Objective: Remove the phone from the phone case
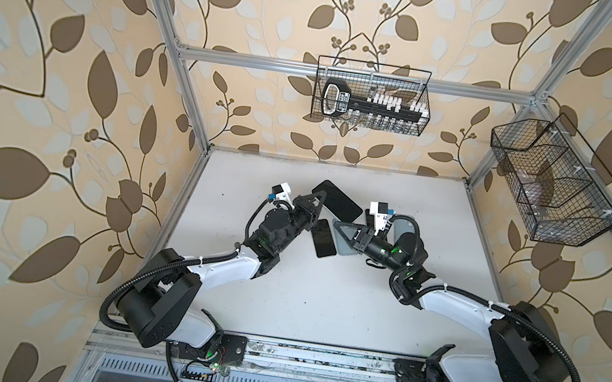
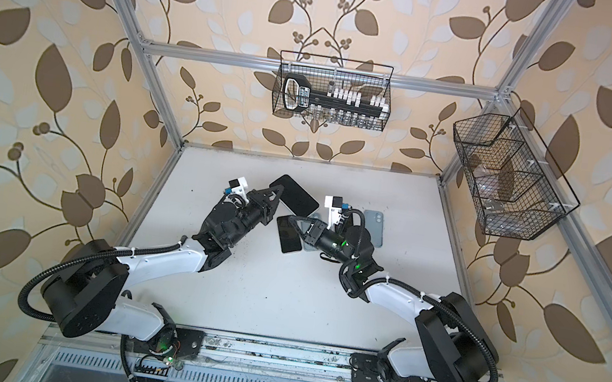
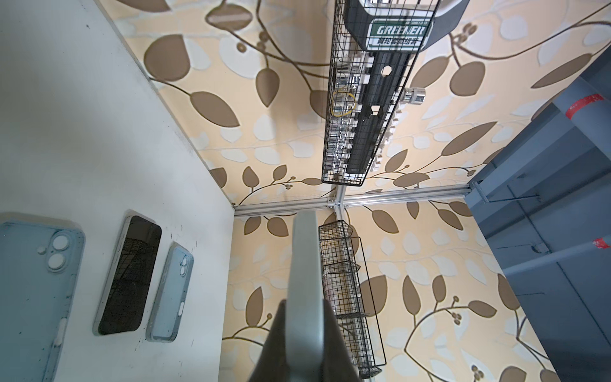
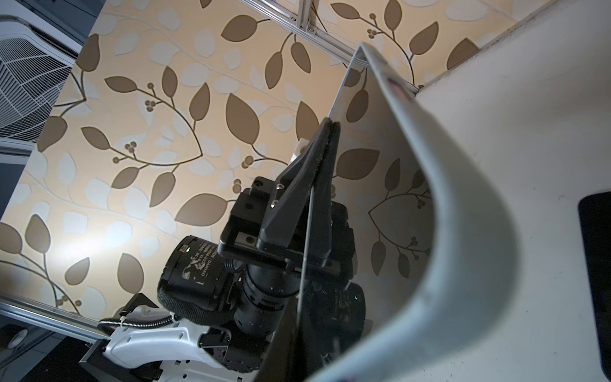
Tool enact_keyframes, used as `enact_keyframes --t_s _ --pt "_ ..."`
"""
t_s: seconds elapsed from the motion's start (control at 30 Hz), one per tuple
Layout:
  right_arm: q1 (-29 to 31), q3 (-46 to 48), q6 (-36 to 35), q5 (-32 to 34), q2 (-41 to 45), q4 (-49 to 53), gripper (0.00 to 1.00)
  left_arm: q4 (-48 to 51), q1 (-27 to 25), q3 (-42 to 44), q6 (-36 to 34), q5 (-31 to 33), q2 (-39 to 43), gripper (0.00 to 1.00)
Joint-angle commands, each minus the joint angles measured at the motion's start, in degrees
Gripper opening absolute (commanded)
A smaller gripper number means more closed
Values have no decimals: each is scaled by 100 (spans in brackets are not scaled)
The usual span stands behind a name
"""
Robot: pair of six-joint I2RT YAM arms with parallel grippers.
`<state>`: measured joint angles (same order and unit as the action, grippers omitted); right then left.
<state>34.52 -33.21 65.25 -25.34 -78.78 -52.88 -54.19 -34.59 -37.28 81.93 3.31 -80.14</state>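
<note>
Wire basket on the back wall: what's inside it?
A GREENER socket set: black rail, white clips, chrome sockets. The rail hides whatever else may lie behind it in the basket.

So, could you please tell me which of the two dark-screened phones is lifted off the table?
The farther phone, clamped in the left tool and raised above the table; the other phone lies flat on it, nearer the robot's bases.
</note>
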Motion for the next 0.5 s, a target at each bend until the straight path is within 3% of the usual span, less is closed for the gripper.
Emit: enact_keyframes --t_s 0.0,0.33,0.47 --pt "93 25 -854 94 142 371 10 -377 -64 -64 120 299 144 0" --pt "393 207 -2848 366 220 911 10 29 -60 -279 608 349 231 0" --pt "471 403 -3265 622 235 866 10 60 -61 -348 754 294 233 0"
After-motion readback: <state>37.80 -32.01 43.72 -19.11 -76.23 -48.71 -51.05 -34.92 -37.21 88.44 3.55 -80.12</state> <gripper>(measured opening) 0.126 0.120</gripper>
